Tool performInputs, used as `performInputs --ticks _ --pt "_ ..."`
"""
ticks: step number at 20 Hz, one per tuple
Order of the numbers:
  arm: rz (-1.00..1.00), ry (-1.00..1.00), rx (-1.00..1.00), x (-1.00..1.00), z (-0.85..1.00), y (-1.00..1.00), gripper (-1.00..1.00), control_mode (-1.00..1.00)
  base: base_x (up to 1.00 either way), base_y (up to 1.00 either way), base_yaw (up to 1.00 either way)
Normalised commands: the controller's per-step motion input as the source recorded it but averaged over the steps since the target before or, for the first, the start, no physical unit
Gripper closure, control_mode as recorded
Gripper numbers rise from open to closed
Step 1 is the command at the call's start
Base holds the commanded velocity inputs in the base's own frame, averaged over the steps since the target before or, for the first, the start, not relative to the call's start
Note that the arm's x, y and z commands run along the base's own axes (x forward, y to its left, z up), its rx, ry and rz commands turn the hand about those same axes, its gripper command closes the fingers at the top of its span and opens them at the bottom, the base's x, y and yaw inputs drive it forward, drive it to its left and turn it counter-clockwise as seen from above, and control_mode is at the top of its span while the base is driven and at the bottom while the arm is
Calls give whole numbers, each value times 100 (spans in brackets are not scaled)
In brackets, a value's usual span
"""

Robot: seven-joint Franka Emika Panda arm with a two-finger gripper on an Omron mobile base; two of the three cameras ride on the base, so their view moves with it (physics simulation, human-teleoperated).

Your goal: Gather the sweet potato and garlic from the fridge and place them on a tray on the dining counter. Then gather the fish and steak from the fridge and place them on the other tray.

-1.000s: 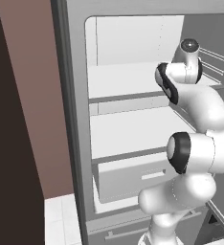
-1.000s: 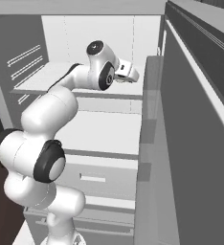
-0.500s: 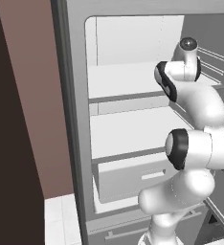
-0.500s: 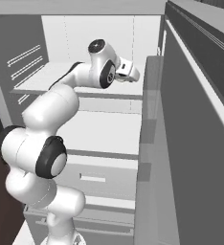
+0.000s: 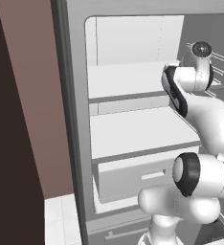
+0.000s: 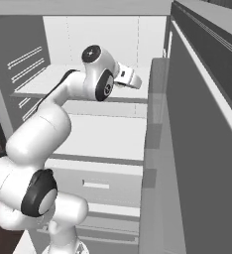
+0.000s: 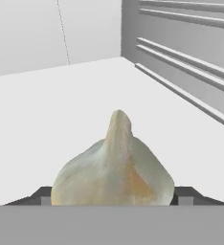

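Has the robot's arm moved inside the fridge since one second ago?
Yes. In both base views the arm has changed its pose against the upper shelf of the fridge.

1. The open fridge point(image 5: 80, 143) is seen from behind the arm, at its left, looking forward.
2. The same shelves point(image 6: 108, 139) are seen from the right side.
3. The garlic point(image 7: 114, 172) is viewed very closely, along the gripper point(image 7: 113, 194).
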Motion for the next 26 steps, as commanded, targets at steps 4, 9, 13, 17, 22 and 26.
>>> performInputs --ticks 4,9,13,17,22,26 --pt "0 -5 0 -83 20 19 100 -100 0 0 0" --pt "0 1 0 -81 40 25 100 -100 0 0 0" --pt "0 7 0 -69 53 30 100 -100 0 0 0" --pt "0 1 0 -75 7 25 100 -100 0 0 0" --pt "0 0 0 -75 0 22 100 -100 0 0 0" --pt "0 0 0 -84 0 10 100 -100 0 0 0"
